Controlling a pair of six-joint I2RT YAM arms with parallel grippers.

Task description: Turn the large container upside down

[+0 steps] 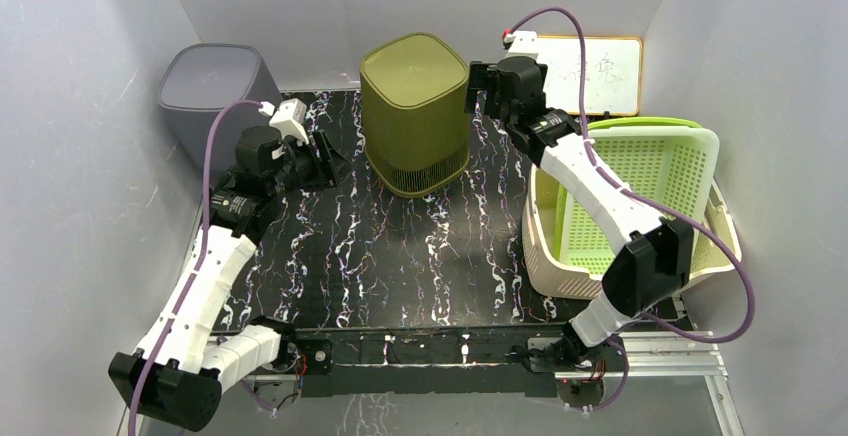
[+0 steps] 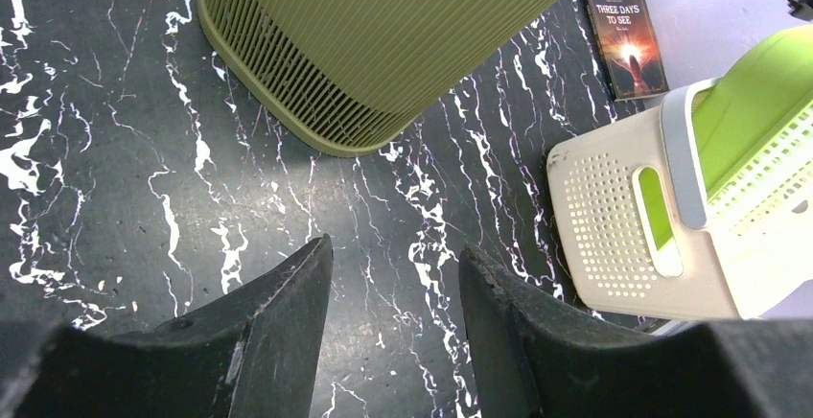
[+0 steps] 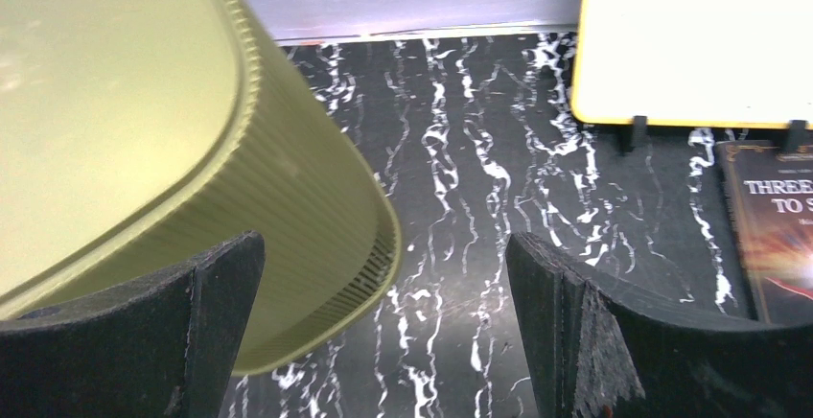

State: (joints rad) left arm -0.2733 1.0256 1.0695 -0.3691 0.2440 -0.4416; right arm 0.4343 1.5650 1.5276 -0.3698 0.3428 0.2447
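Observation:
The large container (image 1: 415,111) is an olive-green ribbed bin standing at the back middle of the black marbled table (image 1: 400,256). Its closed face is on top and its slatted rim rests on the table. My left gripper (image 1: 335,156) sits to its left, high over the table, jaws partly open with only table between them (image 2: 393,250); the container (image 2: 383,44) lies ahead of it, apart. My right gripper (image 1: 472,86) hangs at the container's upper right side, open wide and empty (image 3: 383,245). The container (image 3: 125,121) is just beside its left finger (image 3: 206,303); contact cannot be told.
A grey bin (image 1: 215,91) stands at the back left. A whiteboard (image 1: 600,71) leans on the back wall, with a book (image 2: 628,39) lying in front of it. On the right a cream perforated basket (image 1: 545,256) holds a green basket (image 1: 640,186).

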